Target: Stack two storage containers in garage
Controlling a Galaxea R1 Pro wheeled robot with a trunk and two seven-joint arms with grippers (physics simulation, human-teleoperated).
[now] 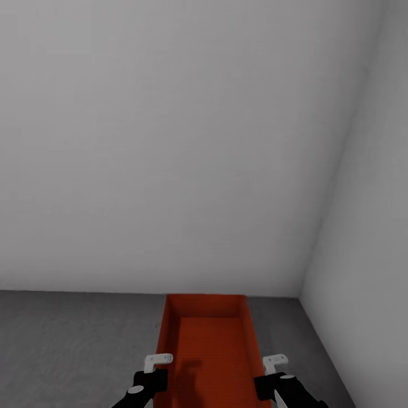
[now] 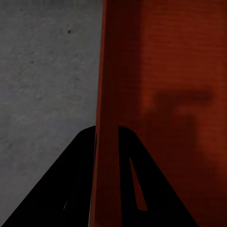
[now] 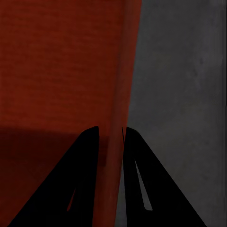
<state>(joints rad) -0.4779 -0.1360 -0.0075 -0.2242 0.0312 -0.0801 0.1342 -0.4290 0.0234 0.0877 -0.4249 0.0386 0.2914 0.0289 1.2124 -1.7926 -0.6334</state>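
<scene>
The red-orange storage container (image 1: 207,340) hung above the grey concrete floor (image 1: 68,345), near the white wall corner (image 1: 306,283). The left gripper (image 2: 106,135) and right gripper (image 3: 112,135) each clamped one of its long walls.

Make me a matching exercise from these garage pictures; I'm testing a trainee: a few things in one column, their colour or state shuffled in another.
Things:
1. storage container
2. floor
3. wall
4. left gripper

Colour or state:
A. speckled dark grey
B. fingers astride the container's side wall
C. red-orange, open-topped
D. plain white

Pairs: 1-C, 2-A, 3-D, 4-B
</scene>
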